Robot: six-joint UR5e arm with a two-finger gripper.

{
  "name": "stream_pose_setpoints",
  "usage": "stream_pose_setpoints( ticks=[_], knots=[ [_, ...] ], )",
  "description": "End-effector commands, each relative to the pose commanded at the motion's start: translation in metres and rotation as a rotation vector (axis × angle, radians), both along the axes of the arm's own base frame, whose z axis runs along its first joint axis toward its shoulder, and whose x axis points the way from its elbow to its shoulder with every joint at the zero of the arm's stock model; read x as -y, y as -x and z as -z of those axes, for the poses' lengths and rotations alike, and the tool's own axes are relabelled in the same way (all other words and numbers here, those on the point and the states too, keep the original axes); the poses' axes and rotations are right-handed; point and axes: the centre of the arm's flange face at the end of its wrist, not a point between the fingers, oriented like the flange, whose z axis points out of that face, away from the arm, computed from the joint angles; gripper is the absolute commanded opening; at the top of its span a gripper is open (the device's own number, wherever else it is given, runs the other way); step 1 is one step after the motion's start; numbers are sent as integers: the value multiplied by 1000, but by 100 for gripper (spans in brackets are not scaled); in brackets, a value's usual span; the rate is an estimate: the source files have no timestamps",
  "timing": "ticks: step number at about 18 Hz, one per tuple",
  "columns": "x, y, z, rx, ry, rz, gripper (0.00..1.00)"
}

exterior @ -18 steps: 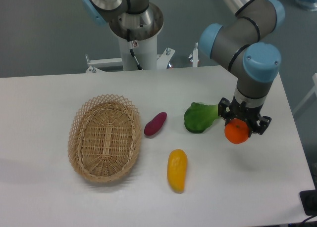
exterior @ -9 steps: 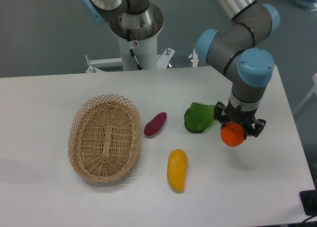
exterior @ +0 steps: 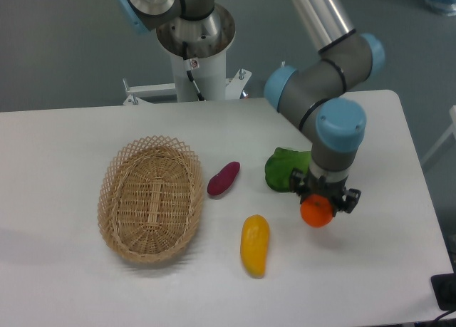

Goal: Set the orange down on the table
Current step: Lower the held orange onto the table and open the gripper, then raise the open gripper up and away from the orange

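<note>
Hiding part of the green leafy vegetable (exterior: 281, 169), the arm is blocking it. Gripper (exterior: 318, 206) is clamping the orange (exterior: 315, 213) from above, over the table (exterior: 370, 270).

Hidden and cut-off parts
The hand (exterior: 318, 207) covers the orange's (exterior: 315, 214) top; the table (exterior: 370, 284) runs off at 6 o'clock.

Arm swung left and nearer camera, carrying orange (exterior: 316, 212) to just in front of green leafy vegetable (exterior: 283, 170).
</note>
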Motion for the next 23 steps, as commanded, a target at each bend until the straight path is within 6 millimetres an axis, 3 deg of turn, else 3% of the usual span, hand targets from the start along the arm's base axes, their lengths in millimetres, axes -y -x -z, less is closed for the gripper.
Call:
stream_pose_setpoints(
  ticks=[3, 5, 10, 17, 20, 23],
  knots=[
    [3, -8, 10, 18, 15, 11, 50],
    [0, -11, 12, 23, 16, 20, 69],
    [-3, -12, 6, 17, 3, 22, 99],
    [5, 6, -23, -20, -32, -3, 100],
    [50, 35, -57, 20, -135, 4, 100],
    [74, 54, -76, 22, -145, 45, 100]
  ],
)
